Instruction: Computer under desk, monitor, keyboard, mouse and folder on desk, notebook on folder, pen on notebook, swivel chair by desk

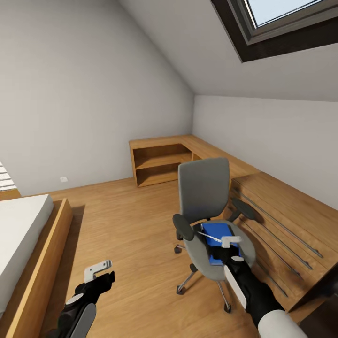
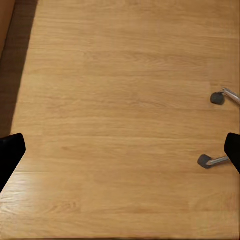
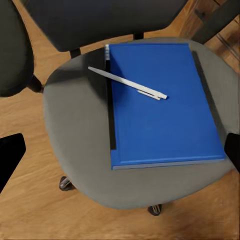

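Right gripper, jaws wide, hangs where I set it over the grey padded swivel chair; the flat blue folder covers the seat's rear, a white pen across it. Left gripper, also wide, idles above wooden floor.

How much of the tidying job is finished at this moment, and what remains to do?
Nothing looks done yet. The blue folder lies on the swivel chair seat, with a white pen resting across it. In hand: the right gripper hovers open above the folder, holding nothing; the left gripper hangs open over bare floor. Left: carrying folder and pen to a desk, and everything else; a desk shows beside the chair.
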Controlling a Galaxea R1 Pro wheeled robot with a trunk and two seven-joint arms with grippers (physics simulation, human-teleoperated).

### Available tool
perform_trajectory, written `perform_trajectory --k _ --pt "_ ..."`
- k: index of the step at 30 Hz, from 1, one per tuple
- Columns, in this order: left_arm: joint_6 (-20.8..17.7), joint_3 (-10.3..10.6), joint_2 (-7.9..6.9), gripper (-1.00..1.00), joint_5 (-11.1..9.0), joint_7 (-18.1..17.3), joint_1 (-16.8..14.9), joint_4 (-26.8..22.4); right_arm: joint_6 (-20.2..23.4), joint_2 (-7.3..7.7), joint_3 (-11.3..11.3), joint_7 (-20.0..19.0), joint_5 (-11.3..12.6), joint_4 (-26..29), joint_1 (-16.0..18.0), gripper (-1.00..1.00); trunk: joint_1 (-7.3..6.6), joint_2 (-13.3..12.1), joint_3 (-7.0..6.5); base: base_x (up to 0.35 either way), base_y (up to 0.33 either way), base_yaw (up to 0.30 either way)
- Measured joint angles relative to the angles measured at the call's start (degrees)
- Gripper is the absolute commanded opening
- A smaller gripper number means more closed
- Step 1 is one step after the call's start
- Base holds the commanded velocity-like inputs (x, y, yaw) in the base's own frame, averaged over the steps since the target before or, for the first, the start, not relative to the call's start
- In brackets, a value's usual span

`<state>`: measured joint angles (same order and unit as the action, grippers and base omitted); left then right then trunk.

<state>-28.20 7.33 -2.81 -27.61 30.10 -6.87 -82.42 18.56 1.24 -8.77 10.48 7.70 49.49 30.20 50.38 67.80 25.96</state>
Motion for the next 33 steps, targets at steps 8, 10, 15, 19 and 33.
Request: perform_trajectory --k 8,10,15,19,33 --pt "-3.0 -0.3 0.14 1.00 0.0 0.0 -0.4 -1.9 11.4 0.24 5.3 -3.2 3.9 0.0 1.5 1.00 0.00 0.0 0.00 0.000 0.000 0.000" --pt "-3.0 -0.2 0.21 1.00 0.0 0.0 -0.4 -2.8 12.5 0.98 5.4 -4.6 3.7 -0.1 1.6 1.00 -0.01 0.0 0.00 0.157 0.000 0.000" --pt "-3.1 -0.1 0.21 1.00 0.0 0.0 -0.4 -3.0 12.8 1.96 5.2 -7.0 3.8 0.0 1.6 1.00 -0.03 0.0 0.00 0.277 0.000 0.000" --pt "-3.2 0.0 0.23 1.00 -0.1 0.0 -0.4 -3.0 12.8 2.07 5.2 -7.4 3.2 0.1 1.6 1.00 -0.03 0.0 0.00 0.318 -0.001 0.000" --pt "-3.2 0.0 0.16 1.00 -0.2 0.0 -0.4 -2.9 9.9 4.88 5.2 -15.4 -2.2 -0.8 1.6 1.00 -0.03 0.0 0.00 0.325 -0.078 0.000"
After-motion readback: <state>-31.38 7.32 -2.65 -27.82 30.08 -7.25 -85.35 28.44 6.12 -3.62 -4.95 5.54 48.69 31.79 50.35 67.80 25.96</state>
